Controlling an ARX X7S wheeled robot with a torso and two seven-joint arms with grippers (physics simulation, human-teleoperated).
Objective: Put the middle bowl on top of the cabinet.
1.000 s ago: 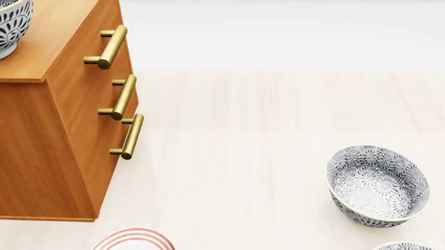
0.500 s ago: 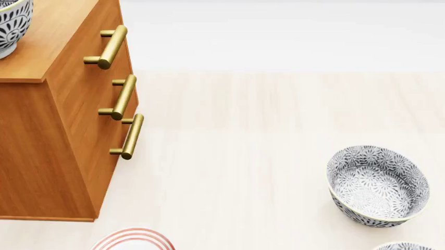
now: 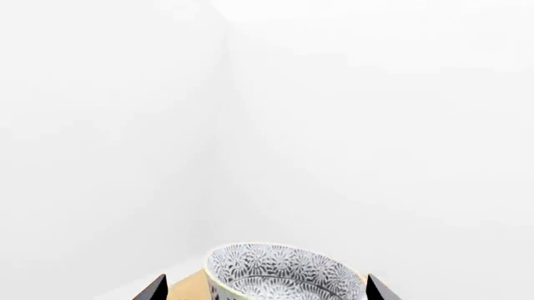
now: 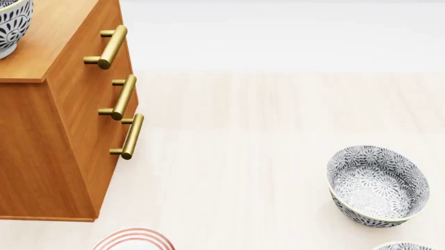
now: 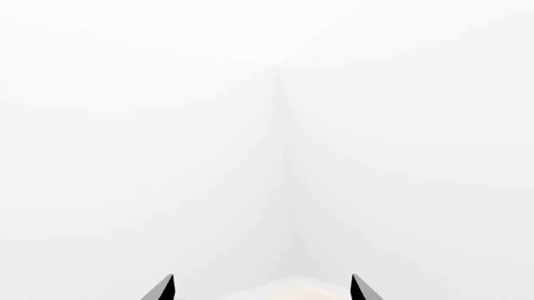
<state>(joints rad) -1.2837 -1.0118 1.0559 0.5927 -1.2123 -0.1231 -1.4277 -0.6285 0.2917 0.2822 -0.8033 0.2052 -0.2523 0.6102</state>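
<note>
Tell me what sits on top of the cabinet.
A patterned bowl sits on the cabinet top at its left edge, partly cut off by the frame. The rest of the top beyond is out of view.

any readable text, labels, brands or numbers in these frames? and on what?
None. No text shows in any view.
The bowl on the cabinet and the floor bowl carry only a leafy floral pattern.
The brass handles are plain.
The red-ringed object shows only stripes.

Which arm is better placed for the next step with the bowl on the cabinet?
Left. Its fingers stand on both sides of the middle bowl, which sits on the cabinet. The right gripper faces only blank wall.
</note>
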